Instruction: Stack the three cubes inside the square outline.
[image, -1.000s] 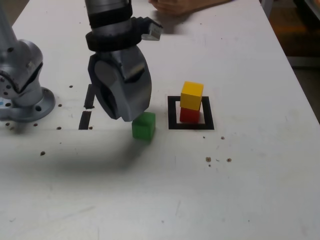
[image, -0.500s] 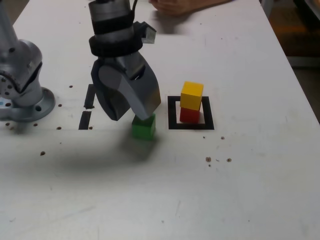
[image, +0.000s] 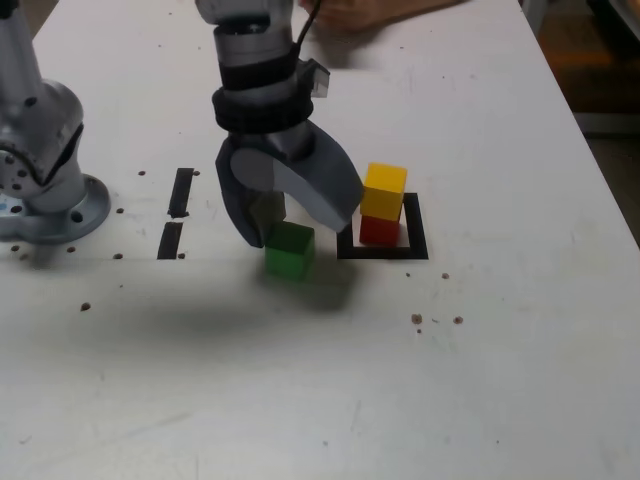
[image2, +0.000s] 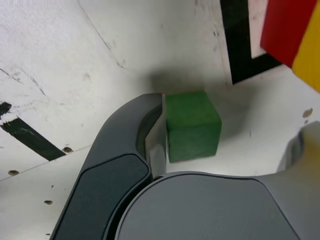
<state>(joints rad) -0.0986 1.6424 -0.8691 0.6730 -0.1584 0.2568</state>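
Green cube (image: 290, 250) flat on the white worktop (image: 480, 380), just outside the square outline (image: 414, 236) on the exterior view's left. Fingers (image: 258, 215) spread wide, lowered astride the green cube; in the wrist view one finger pad against a side face of that cube (image2: 192, 125), the other well clear. Nothing gripped. Yellow cube (image: 384, 190) stacked on red cube (image: 379, 231) inside the outline, slightly skewed. Two short black strips (image: 176, 212) farther toward the exterior view's left, near the arm's base (image: 45, 185). Person's hand (image: 355, 12) at the far edge.
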